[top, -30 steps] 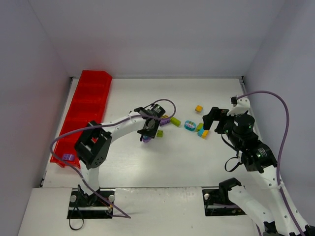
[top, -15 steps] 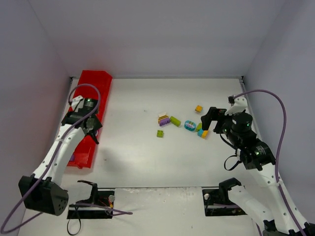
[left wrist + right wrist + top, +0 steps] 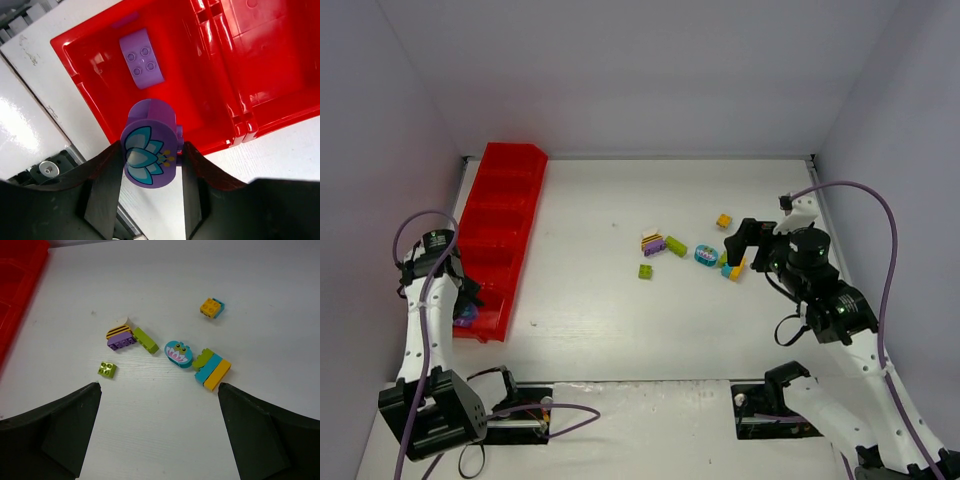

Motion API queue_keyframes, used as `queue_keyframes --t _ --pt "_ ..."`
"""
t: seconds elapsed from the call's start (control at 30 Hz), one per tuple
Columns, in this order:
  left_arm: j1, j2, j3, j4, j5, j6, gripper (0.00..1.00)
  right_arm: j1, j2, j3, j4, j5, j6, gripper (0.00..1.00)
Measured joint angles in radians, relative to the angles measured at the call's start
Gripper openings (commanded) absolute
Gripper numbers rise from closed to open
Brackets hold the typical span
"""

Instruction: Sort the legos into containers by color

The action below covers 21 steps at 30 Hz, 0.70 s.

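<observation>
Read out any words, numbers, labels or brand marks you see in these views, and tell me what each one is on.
None: no words, numbers or brand marks can be read in any view.
Purple round plastic brick, seen against the red plastic tray: a printed teal flower, no lettering.
Teal oval brick: a printed picture, no lettering.
Yellow-and-black striped piece: stripes only.

Tray: bright red throughout.
Held oval brick: purple; you'll see a teal-and-white lotus printed on it.
Brick in tray: plain lilac.
Loose oval brick: teal, pink-and-white flower print.
Striped piece: yellow with black stripes, atop a purple brick.
Long brick, small square: lime green.
Stack, right of your frame: lime, teal, yellow-orange.
Upper-right brick: orange-yellow.
Desk: white.
</observation>
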Motion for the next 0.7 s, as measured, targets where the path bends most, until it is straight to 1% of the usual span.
queue_keyframes --t 0.03,0.07,0.1,0.17,0.27,0.37,0.53,0.6,0.7 --pt "0.005 0.003 -0.006 0.0 0.005 0.002 0.44 0.0 -0.002 0.0 0.0 0.0 0.0 1.0" --pt "0.008 0.006 -0.01 0.003 0.008 0.003 0.55 0.001 -0.004 0.0 0.0 0.0 0.0 1.0" --pt "0.008 0.008 -0.011 0.003 0.012 0.004 0.6 0.003 -0.006 0.0 0.0 0.0 0.0 1.0" --pt "0.008 0.009 -0.011 0.009 0.019 0.008 0.65 0.005 -0.011 0.0 0.0 0.0 -0.001 1.0" --pt "0.008 0.006 -0.005 0.012 0.04 0.018 0.67 0.006 -0.018 0.0 0.0 0.0 -0.004 1.0" --pt "0.0 -0.009 0.024 0.012 0.069 0.04 0.68 0.006 -0.018 0.0 0.0 0.0 -0.007 1.0" --pt "-0.065 -0.043 0.139 0.009 0.108 0.082 0.69 0.006 -0.013 0.0 0.0 0.0 -0.011 1.0" --pt "-0.145 -0.046 0.186 0.013 0.105 0.093 0.69 0.006 -0.01 0.0 0.0 0.0 -0.012 1.0" --pt "-0.329 -0.019 0.24 0.022 0.092 0.094 0.69 0.006 -0.001 0.0 0.0 0.0 -0.012 1.0"
